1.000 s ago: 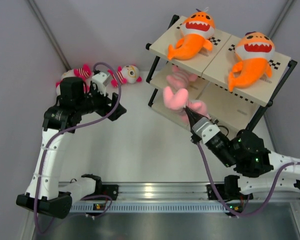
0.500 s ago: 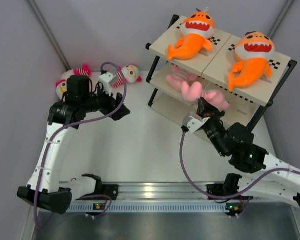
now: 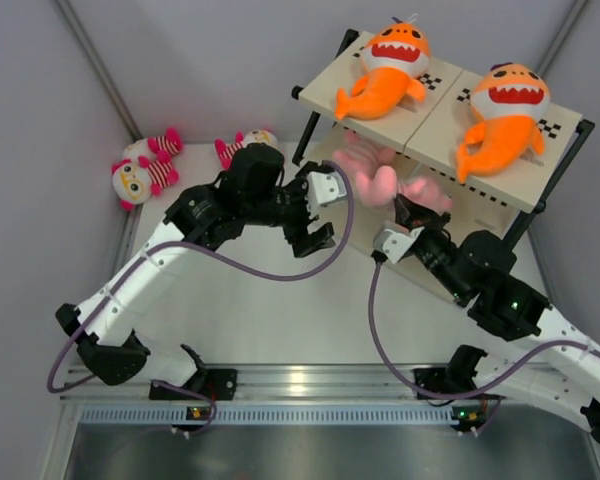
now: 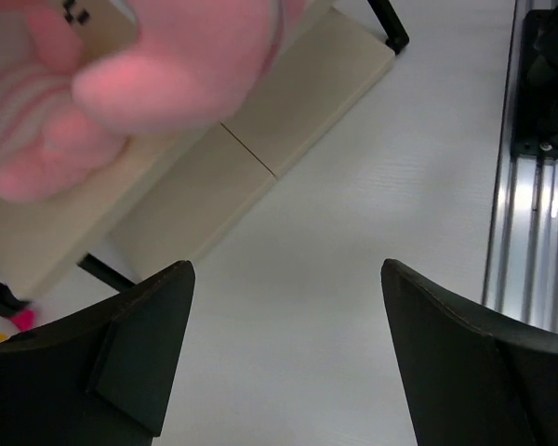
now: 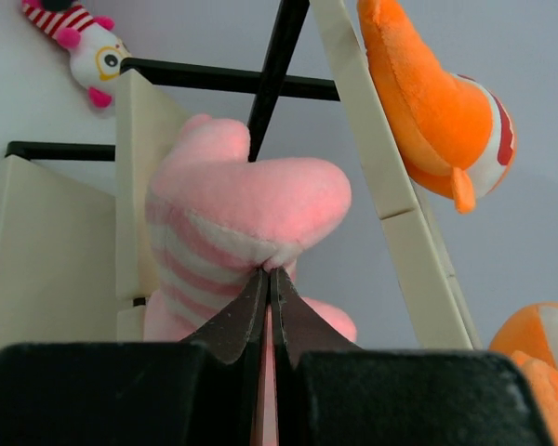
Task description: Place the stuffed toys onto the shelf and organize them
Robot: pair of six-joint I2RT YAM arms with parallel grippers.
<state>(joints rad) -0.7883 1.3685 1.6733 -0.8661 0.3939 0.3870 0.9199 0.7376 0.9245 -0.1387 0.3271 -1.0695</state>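
The right gripper (image 5: 268, 279) has its jaws pressed together on a fold of a pale pink doll (image 5: 242, 209), holding it at the middle board of the shelf (image 3: 435, 108). A second pink doll (image 3: 358, 160) lies just beside it, toward the shelf's left end. The left gripper (image 4: 284, 277) hovers with its jaws spread wide and empty over the table (image 3: 260, 300) by the shelf's front left corner. Two orange sharks (image 3: 385, 65) lie on the shelf's top boards, and two striped dolls (image 3: 140, 175) lie on the table well left of the shelf.
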